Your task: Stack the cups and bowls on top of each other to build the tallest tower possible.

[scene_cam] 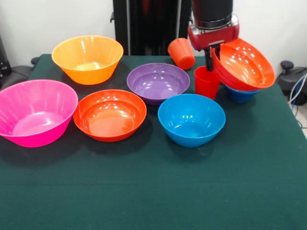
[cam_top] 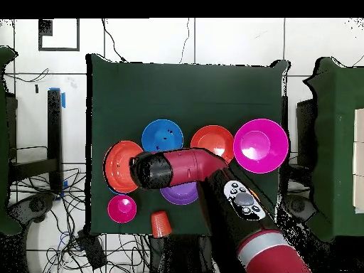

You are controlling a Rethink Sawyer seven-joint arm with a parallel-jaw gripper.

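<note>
My gripper (scene_cam: 210,58) is shut on the left rim of a shallow red-orange bowl (scene_cam: 245,66) and holds it tilted over the small blue bowl (scene_cam: 240,94) at the far right. The red cup (scene_cam: 206,83) stands upright just left of them. The orange cup (scene_cam: 181,52) lies on its side behind it. Standing apart on the cloth are the big pink bowl (scene_cam: 34,113), yellow-orange bowl (scene_cam: 87,58), purple bowl (scene_cam: 158,82), second red-orange bowl (scene_cam: 109,115) and medium blue bowl (scene_cam: 191,119). The small magenta bowl (cam_top: 121,207) shows only in the overhead view. No pile stands.
The dark green table cloth (scene_cam: 153,191) has open room along its near half in the front view. In the overhead view the arm (cam_top: 213,178) covers the purple and yellow-orange bowls. Cables and a chair lie off the table's edges.
</note>
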